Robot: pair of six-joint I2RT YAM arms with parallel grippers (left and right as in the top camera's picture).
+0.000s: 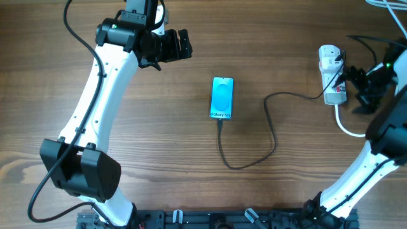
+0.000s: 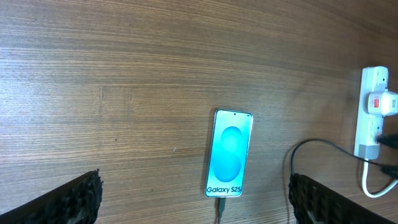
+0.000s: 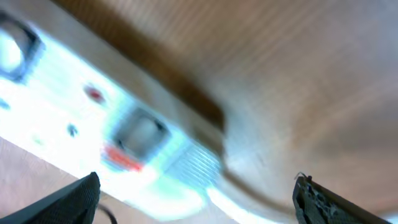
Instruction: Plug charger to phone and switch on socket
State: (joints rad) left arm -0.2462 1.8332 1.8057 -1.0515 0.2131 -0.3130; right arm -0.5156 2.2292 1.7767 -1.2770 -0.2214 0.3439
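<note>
The phone [image 1: 222, 97] lies flat mid-table, cyan screen up; it also shows in the left wrist view [image 2: 229, 154]. The charger's thin black cable [image 1: 272, 130] runs from the phone's near end, where its plug [image 2: 219, 208] meets the edge, in a loop to the socket [image 1: 330, 81]. The socket is a white strip at the right with a red switch [image 1: 341, 88]. My left gripper [image 1: 175, 46] is open and empty, above the table to the phone's far left. My right gripper [image 1: 353, 89] is open right beside the socket, which fills the blurred right wrist view [image 3: 93, 118].
The socket's thick white lead [image 1: 346, 127] curves off to the right, under the right arm. The socket also shows at the right edge of the left wrist view [image 2: 372, 118]. Bare wooden table [image 1: 159, 127] lies around the phone. The arm bases stand at the near edge.
</note>
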